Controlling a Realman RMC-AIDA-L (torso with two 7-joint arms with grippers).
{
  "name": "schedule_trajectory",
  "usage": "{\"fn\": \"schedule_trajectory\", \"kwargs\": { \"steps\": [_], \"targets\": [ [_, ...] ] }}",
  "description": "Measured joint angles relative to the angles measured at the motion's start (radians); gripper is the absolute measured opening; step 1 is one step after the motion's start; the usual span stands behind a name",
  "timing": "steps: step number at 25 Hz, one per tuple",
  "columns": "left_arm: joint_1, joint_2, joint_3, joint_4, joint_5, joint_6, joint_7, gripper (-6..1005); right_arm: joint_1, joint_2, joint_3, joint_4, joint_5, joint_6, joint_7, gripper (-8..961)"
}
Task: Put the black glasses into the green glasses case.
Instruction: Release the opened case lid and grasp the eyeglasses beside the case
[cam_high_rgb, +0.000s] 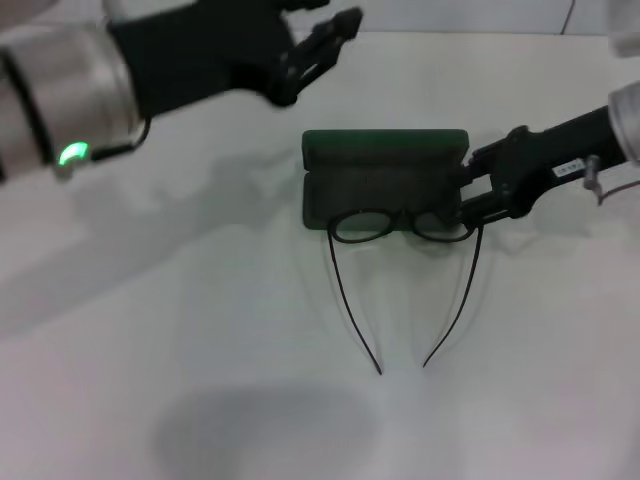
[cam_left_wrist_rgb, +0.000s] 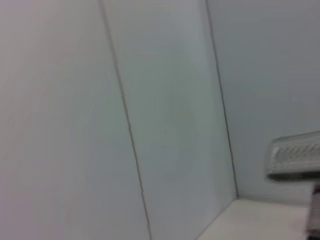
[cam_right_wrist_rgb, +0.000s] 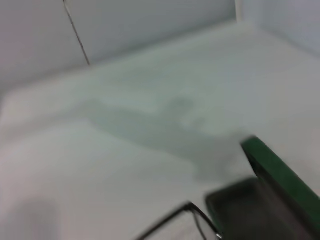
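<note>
The thin black-framed glasses (cam_high_rgb: 402, 225), with 2 rounded clear lenses and slim curved temple arms, sit with their front on the near lip of the open dark green hard-shell glasses case (cam_high_rgb: 385, 158), directly beside the right tool (cam_high_rgb: 468, 205), which is still closing on the frame's end by the hinge. As I judge it, the frame should be eased away from that tool into the matte grey lining, kept level so the wiry temples trailing over the smooth white tabletop (cam_high_rgb: 180, 330) don't snag the rim. The left tool (cam_high_rgb: 335, 28) hovers idle, well beyond the case, its fingers apart and empty.

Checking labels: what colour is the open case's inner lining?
Dark grey lining inside the green glasses case; head view shows it best.
</note>
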Motion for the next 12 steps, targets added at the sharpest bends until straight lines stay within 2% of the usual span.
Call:
{"fn": "schedule_trajectory", "kwargs": {
  "steps": [1,6,8,9,10,11,12],
  "targets": [
    [0.027,0.000,-0.008,-0.041,-0.068,0.019,0.065,366,0.022,0.007,0.000,0.002,-0.051,0.016,0.025,597],
    [0.091,0.001,-0.058,-0.252,-0.285,0.157,0.340,319,0.154,0.064,0.001,0.037,-0.273,0.058,0.121,600],
    [0.087,0.001,-0.093,-0.347,-0.342,0.211,0.383,319,0.185,0.084,0.001,0.045,-0.319,0.060,0.130,600],
    [0.080,0.001,-0.113,-0.400,-0.372,0.245,0.403,319,0.185,0.084,0.001,0.045,-0.319,0.060,0.130,600],
    [0.080,0.001,-0.113,-0.400,-0.372,0.245,0.403,319,0.201,0.097,0.001,0.046,-0.349,0.062,0.138,601],
    [0.047,0.002,-0.195,-0.569,-0.445,0.381,0.478,318,0.225,0.116,0.003,0.051,-0.398,0.064,0.155,601],
    [0.040,0.002,-0.212,-0.601,-0.457,0.410,0.494,318,0.235,0.124,0.003,0.055,-0.415,0.064,0.161,601]
  ]
}}
